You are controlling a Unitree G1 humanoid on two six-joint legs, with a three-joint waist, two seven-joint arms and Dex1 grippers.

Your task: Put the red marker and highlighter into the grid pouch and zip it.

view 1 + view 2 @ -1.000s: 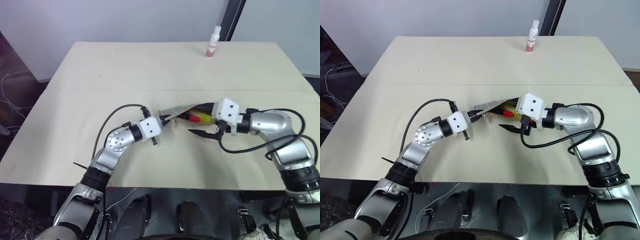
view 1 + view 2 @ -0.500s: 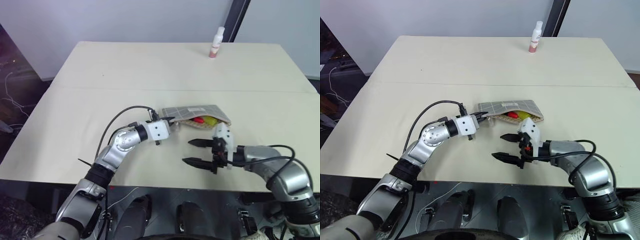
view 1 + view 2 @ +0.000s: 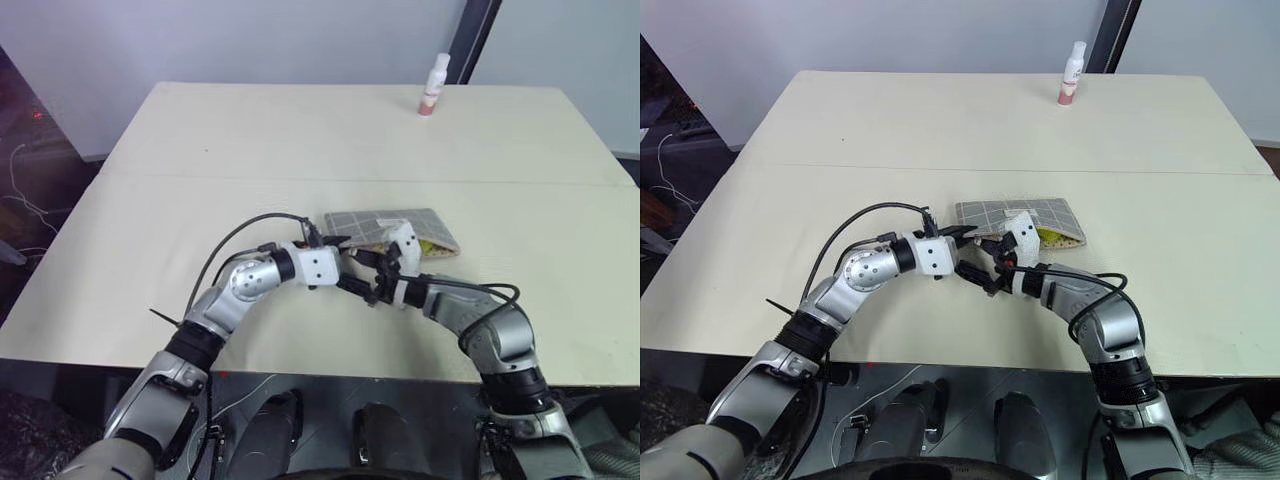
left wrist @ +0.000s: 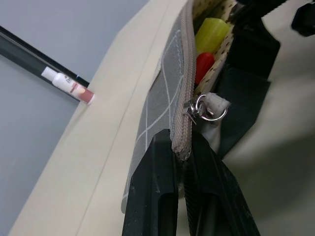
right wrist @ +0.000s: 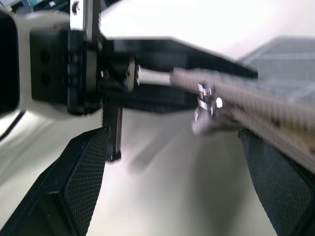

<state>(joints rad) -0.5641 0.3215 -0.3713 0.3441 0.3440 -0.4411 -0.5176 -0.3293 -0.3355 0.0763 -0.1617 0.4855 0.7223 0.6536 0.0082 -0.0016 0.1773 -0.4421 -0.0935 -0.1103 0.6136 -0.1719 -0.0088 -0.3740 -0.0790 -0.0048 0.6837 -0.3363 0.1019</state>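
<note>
Grey grid pouch [image 3: 390, 229] end pinched by left gripper [image 4: 179, 147]; right gripper [image 5: 197, 162], wide open, has dropped to the zipper pull [image 4: 210, 105], zipping next.

Grid pouch [image 3: 392, 230] mid-table [image 3: 200, 160], highlighter [image 4: 210, 32] and red marker [image 4: 204, 66] inside, bottle [image 3: 432, 86] far behind
</note>
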